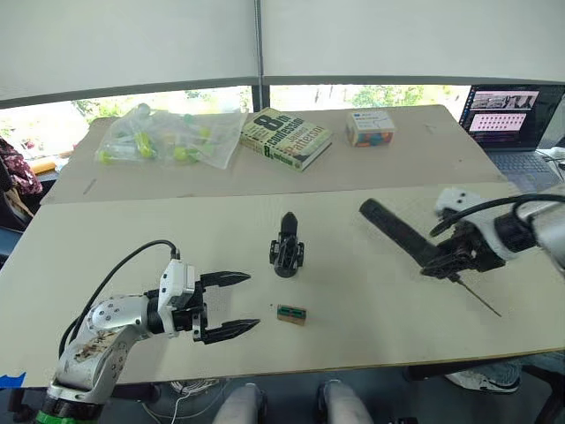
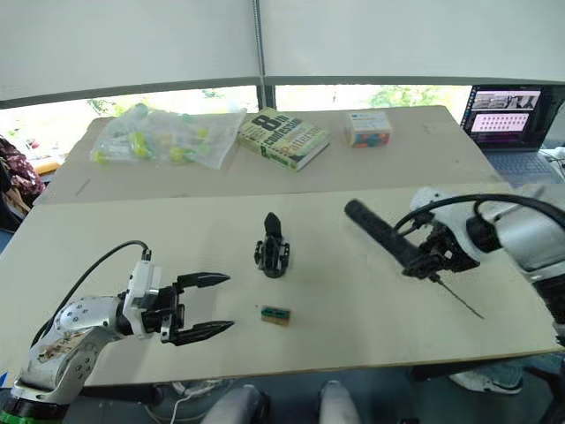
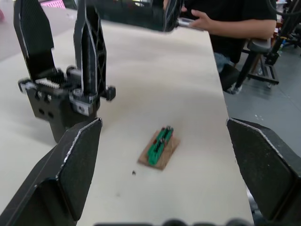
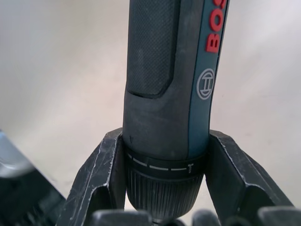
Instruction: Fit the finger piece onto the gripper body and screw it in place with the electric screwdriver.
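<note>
The gripper body [image 1: 287,247] stands upright at the table's middle; in the left wrist view two black fingers rise from the gripper body [image 3: 66,94]. A loose finger piece is out of view. My left gripper [image 1: 253,301] is open and empty, low over the table, to the left of and nearer than the body. At the right, my right gripper [image 1: 446,261] is shut on the electric screwdriver [image 1: 397,230] near its bit end. Its thin bit points to the front right and its rounded end to the back left. The right wrist view shows the screwdriver [image 4: 164,94] clamped between both fingers.
A small green-and-tan block [image 1: 291,314] lies just ahead of the left fingertips. On the far table sit a plastic bag [image 1: 163,137], a book [image 1: 287,137] and a small box [image 1: 371,126]. A laptop [image 1: 512,119] stands at the back right. A seated person [image 3: 230,19] is at the near side of the table.
</note>
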{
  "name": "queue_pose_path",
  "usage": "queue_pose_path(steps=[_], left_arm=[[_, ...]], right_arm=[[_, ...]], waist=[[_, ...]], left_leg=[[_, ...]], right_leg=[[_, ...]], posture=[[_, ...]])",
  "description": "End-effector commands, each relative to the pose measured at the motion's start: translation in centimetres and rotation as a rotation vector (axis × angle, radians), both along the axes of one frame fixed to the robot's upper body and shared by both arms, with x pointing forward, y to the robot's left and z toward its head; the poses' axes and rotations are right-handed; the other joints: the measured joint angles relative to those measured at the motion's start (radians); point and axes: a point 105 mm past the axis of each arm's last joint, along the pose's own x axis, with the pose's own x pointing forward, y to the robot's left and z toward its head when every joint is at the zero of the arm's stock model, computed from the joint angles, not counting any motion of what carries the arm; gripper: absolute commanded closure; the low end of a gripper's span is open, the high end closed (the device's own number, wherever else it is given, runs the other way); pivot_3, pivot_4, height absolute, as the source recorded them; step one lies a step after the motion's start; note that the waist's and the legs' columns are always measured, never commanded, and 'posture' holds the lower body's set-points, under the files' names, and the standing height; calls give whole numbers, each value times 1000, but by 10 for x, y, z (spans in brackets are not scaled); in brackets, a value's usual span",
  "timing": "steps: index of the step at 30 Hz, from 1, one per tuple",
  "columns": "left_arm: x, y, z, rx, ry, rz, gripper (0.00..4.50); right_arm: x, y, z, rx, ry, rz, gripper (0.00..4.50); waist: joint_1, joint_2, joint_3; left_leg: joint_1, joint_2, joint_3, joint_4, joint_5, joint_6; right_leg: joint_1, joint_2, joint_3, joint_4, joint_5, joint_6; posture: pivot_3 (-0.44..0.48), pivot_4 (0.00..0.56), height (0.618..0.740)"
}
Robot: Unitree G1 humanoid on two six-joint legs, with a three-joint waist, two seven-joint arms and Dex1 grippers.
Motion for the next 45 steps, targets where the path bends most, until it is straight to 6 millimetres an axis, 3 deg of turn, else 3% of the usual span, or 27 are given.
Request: queue_pose_path(steps=[1, 5, 8, 10, 13, 18, 22, 33, 45], left_arm=[[6, 11, 5, 30, -27, -13, 0], [7, 19, 4, 54, -10, -22, 0], [9, 23, 0, 78, -6, -21, 0], [9, 23, -3, 89, -8, -19, 0], [7, 24, -9, 106, 2, -22, 0], [0, 19, -25, 152, 1, -64, 0], [1, 3, -32, 112, -17, -62, 0], [3, -21, -43, 104, -66, -58, 0], [9, -32, -55, 124, -31, -111, 0]], right_arm=[[-18, 23, 57, 413, -194, 138, 2543], [-25, 25, 70, 638, -258, 87, 2544], [-37, 46, 82, 791, -508, 193, 2544], [-40, 57, 89, 915, -648, 151, 2544], [-51, 81, 78, 940, -685, 229, 2544], [-83, 124, 60, 920, -740, 597, 2544], [-87, 151, 57, 1018, -747, 732, 2544], [-57, 172, 20, 1022, -705, 804, 2544], [-58, 178, 4, 999, -672, 856, 2544]], waist=[[-2, 0, 0], [1, 0, 0], [6, -2, -1], [1, -2, -1], [0, 0, -1], [-5, 0, -1], [-13, 0, -1], [-12, -3, -1], [-13, -3, -1]], left_leg=[[0, 0, 0, 0, 0, 0], [-1, -1, 1, 0, 0, 0], [-1, 0, 1, 1, 0, 0], [0, 1, 0, 0, 0, 0], [-1, -1, 1, 0, 0, 0], [-1, -1, 1, 0, 0, 0], [3, -1, 1, 0, 0, 0], [5, -1, 1, 0, 0, -1], [5, -1, 1, 0, 1, -1]], right_leg=[[0, 0, 0, 0, 0, 0], [-1, 0, 2, 2, 1, 1], [-1, -1, 1, 2, 1, 1], [-1, 0, 2, 2, 1, 0], [-4, -1, 4, 6, 1, 1], [-3, 0, 3, 4, 2, 1], [-1, 0, 3, 5, 2, 1], [1, 0, 4, 5, 2, 0], [0, 1, 3, 5, 3, 0]], posture=[[0, 150, 740], [0, 150, 740], [0, 150, 740], [0, 150, 740], [0, 150, 740], [0, 150, 740], [0, 150, 740], [0, 150, 740], [0, 150, 740]])
